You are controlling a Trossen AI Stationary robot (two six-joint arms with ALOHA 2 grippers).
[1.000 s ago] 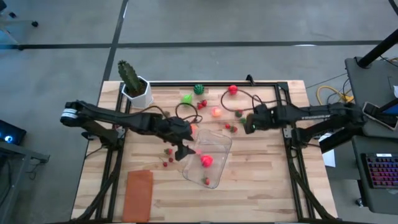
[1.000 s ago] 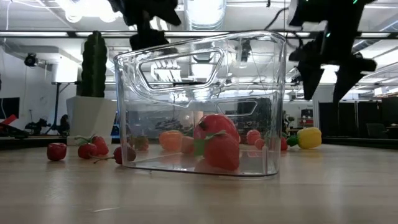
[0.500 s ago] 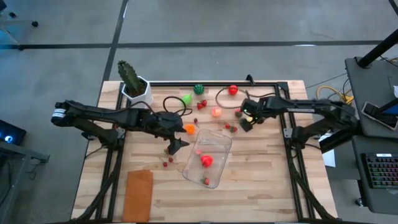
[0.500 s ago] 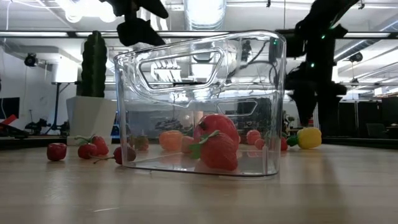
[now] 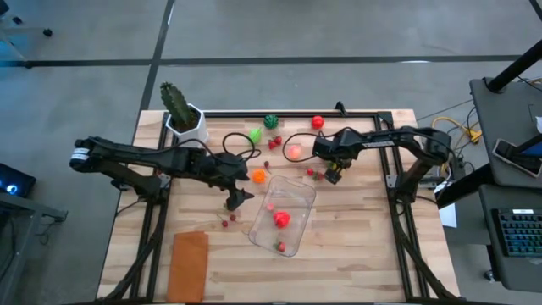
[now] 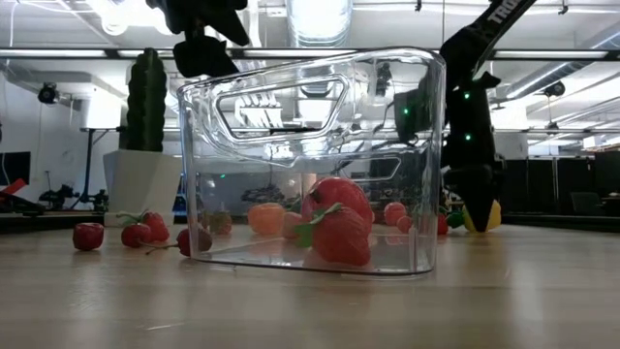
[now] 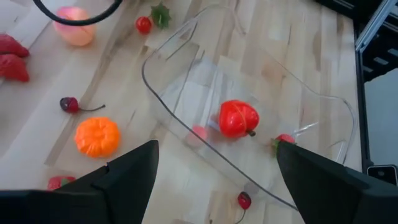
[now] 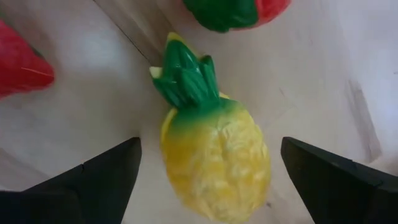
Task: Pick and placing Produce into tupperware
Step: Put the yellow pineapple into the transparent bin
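High view: overhead, facing straight down, far enough to take in the whole table [image 5: 356,254] and both arms. Low view: at tabletop height, facing level across into the room, very close to the tupperware [image 6: 310,165], which the high view shares near centre. Left wrist view looks down on that same container from nearby; right wrist view sits very close above a toy pineapple [image 8: 214,158]

We reach both arms in toward the tupperware [image 5: 283,213]. Our left gripper [image 5: 238,199] hangs just beside its left wall, fingers [image 7: 134,171] spread wide and empty, the arm stretched from the table's left side. Our right gripper [image 5: 333,175] sits low near the container's far right corner, fingers [image 8: 109,168] wide apart and not gripping, the arm bent in from the right.
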